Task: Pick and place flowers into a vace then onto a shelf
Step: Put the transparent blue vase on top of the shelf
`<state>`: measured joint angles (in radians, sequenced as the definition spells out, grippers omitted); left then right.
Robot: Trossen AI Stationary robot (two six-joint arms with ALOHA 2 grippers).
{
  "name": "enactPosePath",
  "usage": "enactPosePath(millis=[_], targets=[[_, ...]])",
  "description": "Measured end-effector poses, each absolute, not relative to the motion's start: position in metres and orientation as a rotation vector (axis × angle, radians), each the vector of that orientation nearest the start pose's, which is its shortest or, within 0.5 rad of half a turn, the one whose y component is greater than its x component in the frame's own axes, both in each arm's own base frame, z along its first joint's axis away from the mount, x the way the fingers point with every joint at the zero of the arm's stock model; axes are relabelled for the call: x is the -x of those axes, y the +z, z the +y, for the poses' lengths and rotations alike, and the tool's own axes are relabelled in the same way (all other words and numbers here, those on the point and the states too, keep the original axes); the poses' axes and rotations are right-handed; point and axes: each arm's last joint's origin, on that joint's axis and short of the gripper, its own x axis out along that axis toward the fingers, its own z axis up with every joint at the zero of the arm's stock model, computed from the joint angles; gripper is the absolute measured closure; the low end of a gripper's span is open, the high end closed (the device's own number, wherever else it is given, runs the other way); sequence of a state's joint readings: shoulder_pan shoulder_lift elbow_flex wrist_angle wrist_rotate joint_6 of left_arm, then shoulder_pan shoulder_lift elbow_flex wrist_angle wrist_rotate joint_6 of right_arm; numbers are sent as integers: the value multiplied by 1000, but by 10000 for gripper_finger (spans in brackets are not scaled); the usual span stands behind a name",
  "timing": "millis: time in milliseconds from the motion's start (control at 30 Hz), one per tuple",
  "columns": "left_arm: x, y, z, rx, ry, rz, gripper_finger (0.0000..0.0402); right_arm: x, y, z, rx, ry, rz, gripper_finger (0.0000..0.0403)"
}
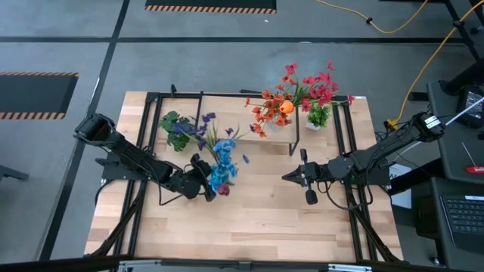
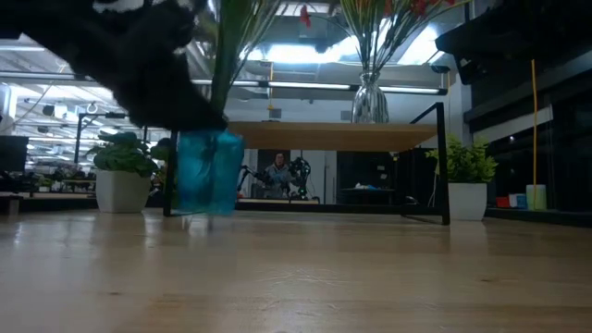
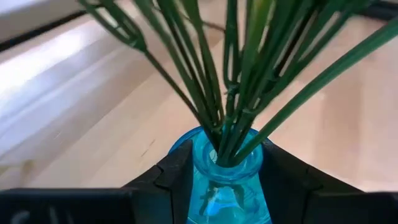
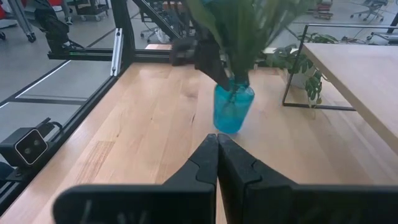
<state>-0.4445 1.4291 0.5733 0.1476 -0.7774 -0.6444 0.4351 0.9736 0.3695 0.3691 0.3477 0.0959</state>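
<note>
The left gripper (image 1: pixel 203 183) is clamped on the neck of the blue vase (image 3: pixel 227 186), low center in the left wrist frame, probably so the tall stems stay upright for a carry to the shelf (image 1: pixel 227 97). The blue flowers (image 1: pixel 222 162) sit in that vase at center-left of the high view. Red flowers (image 1: pixel 302 91) in a clear vase (image 2: pixel 369 99) already stand on the shelf, upper right. The right gripper (image 1: pixel 289 177) waits mid-tabletop (image 1: pixel 249 219), fingers pinched together on nothing. No readable labels or writing anywhere.
</note>
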Motion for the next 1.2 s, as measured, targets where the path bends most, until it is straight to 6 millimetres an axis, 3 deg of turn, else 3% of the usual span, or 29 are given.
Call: enactPosePath(millis=[467,900,1200], targets=[[-249,195,-103,168,370,446,256,-185,210,75,-6,77,222,395],[-224,240,-91,243,336,346,256,-185,210,75,-6,77,222,395],[-207,266,-82,202,314,259,256,-185,210,75,-6,76,222,395]])
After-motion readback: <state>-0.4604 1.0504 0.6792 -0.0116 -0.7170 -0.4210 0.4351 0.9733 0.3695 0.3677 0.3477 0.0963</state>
